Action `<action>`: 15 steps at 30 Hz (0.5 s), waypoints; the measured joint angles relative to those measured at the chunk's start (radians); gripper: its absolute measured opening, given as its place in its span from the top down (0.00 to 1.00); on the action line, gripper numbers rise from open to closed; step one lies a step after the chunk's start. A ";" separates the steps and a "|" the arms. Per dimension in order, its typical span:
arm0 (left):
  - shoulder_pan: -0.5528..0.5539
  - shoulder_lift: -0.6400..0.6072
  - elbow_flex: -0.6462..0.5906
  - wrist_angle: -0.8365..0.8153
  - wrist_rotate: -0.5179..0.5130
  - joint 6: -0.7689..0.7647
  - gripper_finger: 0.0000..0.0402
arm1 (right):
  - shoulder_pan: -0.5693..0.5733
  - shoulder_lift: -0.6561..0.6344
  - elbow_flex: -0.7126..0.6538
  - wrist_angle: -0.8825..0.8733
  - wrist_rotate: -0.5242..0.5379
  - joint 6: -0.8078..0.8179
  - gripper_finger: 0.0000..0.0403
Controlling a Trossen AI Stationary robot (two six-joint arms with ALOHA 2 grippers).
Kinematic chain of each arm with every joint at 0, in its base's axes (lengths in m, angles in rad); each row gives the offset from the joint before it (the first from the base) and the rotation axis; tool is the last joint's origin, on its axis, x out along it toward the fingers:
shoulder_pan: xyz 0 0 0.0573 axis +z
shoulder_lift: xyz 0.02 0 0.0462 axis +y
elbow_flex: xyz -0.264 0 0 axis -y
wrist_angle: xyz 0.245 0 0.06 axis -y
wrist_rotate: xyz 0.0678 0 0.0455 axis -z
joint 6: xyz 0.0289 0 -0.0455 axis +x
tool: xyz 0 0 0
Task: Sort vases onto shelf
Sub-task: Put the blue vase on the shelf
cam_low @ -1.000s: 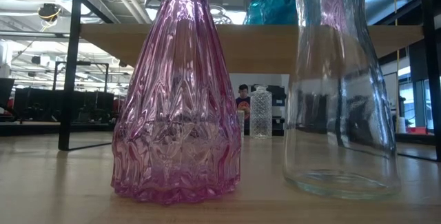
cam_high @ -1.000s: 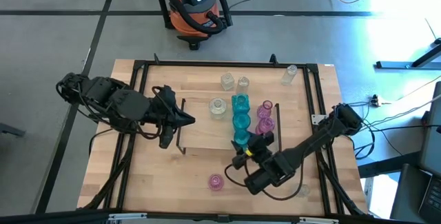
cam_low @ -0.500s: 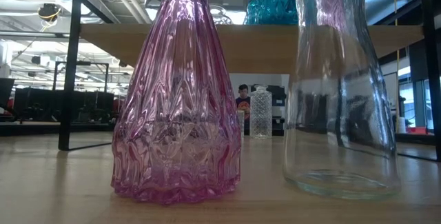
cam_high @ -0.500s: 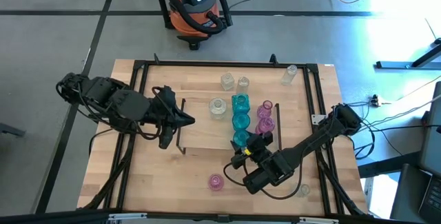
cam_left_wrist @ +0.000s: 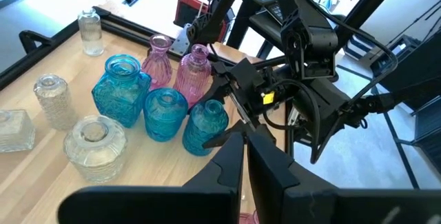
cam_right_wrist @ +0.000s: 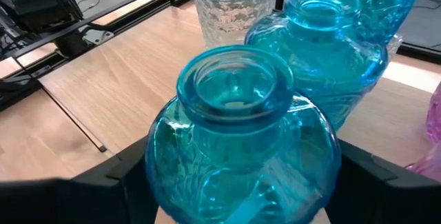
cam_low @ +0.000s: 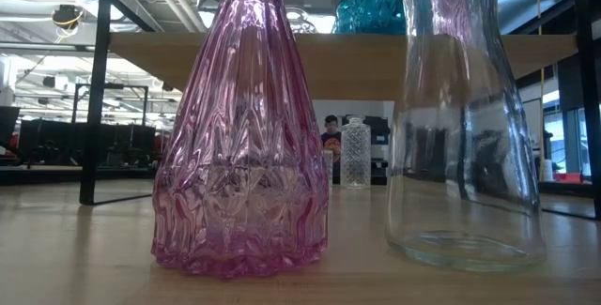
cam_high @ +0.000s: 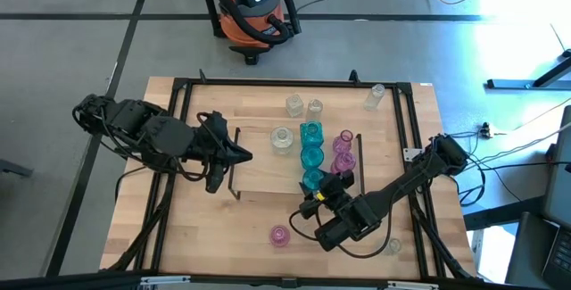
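Straddling teal vase [cam_right_wrist: 241,155]: right end effector [cam_high: 315,195], open.

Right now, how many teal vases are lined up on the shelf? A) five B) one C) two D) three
D: the high view shows three teal vases in a row on the shelf, and the left wrist view shows the same three, with the right gripper at the nearest one, its fingers either side of it.
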 joint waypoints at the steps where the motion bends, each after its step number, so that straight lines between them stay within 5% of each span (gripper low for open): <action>1: 0.000 0.000 0.000 0.000 0.000 0.000 0.97 | 0.000 0.000 0.000 -0.002 0.000 0.000 0.27; 15: 0.000 0.000 0.000 0.005 0.000 0.000 0.97 | -0.015 0.000 0.000 0.005 -0.008 0.000 0.26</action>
